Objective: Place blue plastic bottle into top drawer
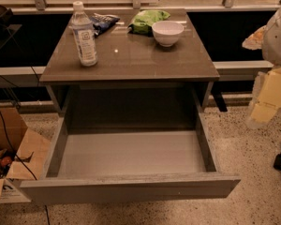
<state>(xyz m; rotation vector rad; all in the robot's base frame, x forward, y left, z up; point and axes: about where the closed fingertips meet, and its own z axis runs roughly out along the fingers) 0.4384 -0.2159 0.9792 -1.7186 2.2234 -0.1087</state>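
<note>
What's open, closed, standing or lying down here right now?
Top drawer: pulled open, nothing inside.
Blue plastic bottle: upright on the cabinet top, cap on.
White bowl: upright.
Green bag: lying crumpled.
Cardboard box: flaps open.
Gripper: at the right edge, clear of the bottle.

Dim warm light; glare on cabinet top (140, 57) (top drawer (131, 189) shadowed); gripper (265, 102) bright at right edge

one bottle (85, 36), one bowl (167, 33), two bags (104, 22) (145, 20), one drawer (131, 189), one box (30, 149), one hand (262, 108) at far right
</note>
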